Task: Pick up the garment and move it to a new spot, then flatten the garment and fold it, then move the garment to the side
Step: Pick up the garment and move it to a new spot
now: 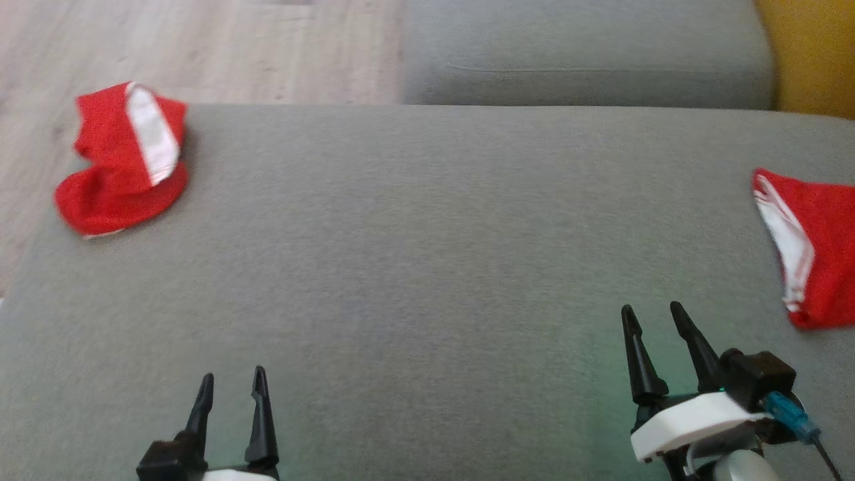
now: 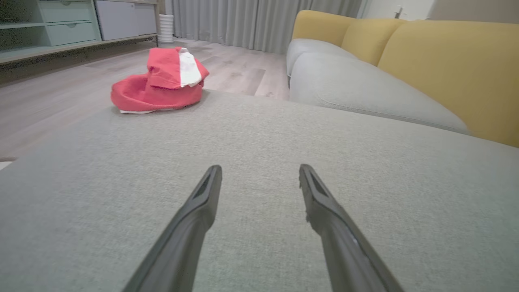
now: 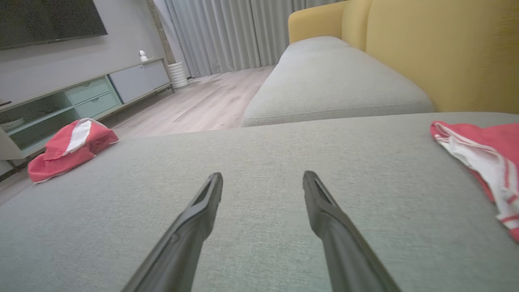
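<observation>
We're looking down on a broad grey fabric seat cushion (image 1: 427, 234), and there are two pieces of red cloth on it. Up at the far left corner sits a crumpled red garment with a wide white band (image 1: 120, 167). It's bunched into a rounded heap, the band folded across its top, and its lower lip hangs right at the cushion's left edge. Over at the right edge lies a second red garment with thin white stripes (image 1: 818, 247). This one is flatter, its striped hem faces the middle of the cushion, and part of it runs out of the head view.

Now the arms. The left gripper (image 1: 233, 375) hovers at the near edge, left of centre. Its two long dark fingers are spread apart with nothing between them but bare grey fabric, well apart from the heap in the corner. The right gripper (image 1: 651, 307) hangs over the near right part of the cushion, jaws released as well and grasping nothing. The striped garment is near it, off to its right, but the two aren't touching.

Beyond the far edge we see a second grey seat cushion (image 1: 588, 53) with a mustard-yellow backrest (image 1: 808, 53) behind it. A pale wood floor (image 1: 200, 47) stretches off past the far left corner.
</observation>
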